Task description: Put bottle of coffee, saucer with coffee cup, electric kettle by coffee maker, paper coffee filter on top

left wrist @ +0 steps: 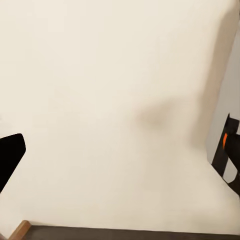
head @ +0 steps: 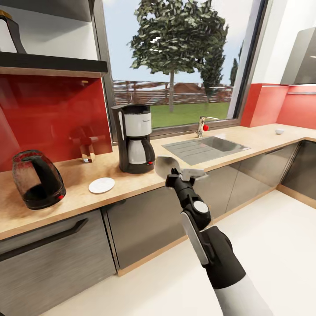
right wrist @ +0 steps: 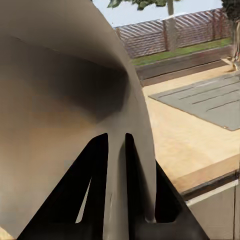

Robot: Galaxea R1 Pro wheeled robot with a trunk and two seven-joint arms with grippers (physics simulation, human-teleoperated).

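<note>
My right gripper (head: 174, 174) is shut on a pale paper coffee filter (head: 165, 165), held in the air in front of the counter, just right of and below the black coffee maker (head: 134, 138). In the right wrist view the filter (right wrist: 60, 100) spreads wide above the two dark fingers (right wrist: 92, 195) pinching its edge. A white saucer (head: 101, 185) lies left of the coffee maker. The dark red electric kettle (head: 38, 177) stands at the counter's left. A small glassy bottle (head: 87, 147) stands against the red backsplash. A small white cup (head: 279, 131) sits far right.
A steel sink (head: 205, 148) with a tap (head: 202, 125) lies right of the coffee maker. A dark shelf (head: 52, 63) hangs above the kettle. The left wrist view looks at the cream floor (left wrist: 110, 100) with a black shape (left wrist: 9, 157) at its edge.
</note>
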